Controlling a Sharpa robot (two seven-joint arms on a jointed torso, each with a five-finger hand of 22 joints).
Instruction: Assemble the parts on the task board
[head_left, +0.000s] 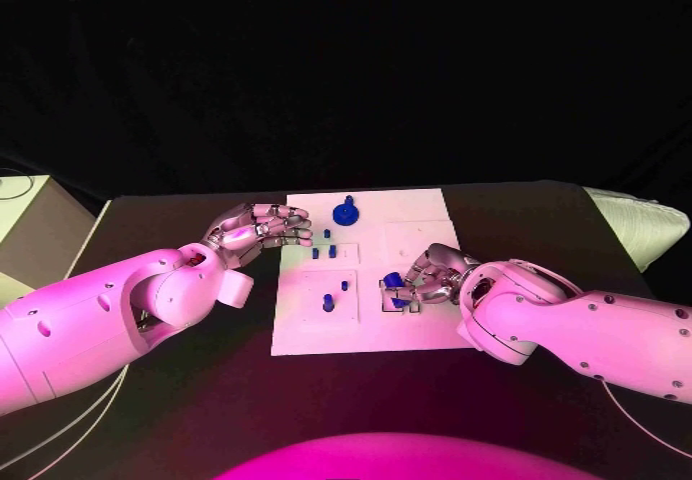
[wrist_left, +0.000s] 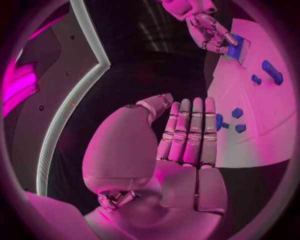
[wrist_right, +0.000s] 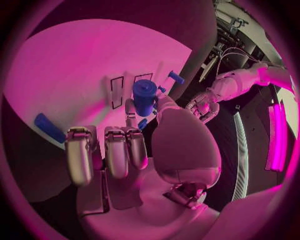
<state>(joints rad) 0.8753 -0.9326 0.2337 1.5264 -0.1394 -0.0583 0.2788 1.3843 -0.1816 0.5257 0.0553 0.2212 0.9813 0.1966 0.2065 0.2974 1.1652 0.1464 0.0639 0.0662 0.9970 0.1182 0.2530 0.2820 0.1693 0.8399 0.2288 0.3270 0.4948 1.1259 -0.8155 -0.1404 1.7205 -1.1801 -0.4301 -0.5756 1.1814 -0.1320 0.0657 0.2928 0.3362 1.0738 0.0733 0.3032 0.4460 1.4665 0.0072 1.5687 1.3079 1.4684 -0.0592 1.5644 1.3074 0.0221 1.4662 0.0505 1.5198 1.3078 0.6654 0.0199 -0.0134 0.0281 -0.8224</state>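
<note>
Blue cyl. part pinched in right robot hand.

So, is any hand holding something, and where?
The right hand pinches a blue cylindrical part by its lower end. The left hand holds nothing.

A black table stands before a black backdrop, a beige box beside it.

The task board lies mid-table, parts standing on it.
</note>
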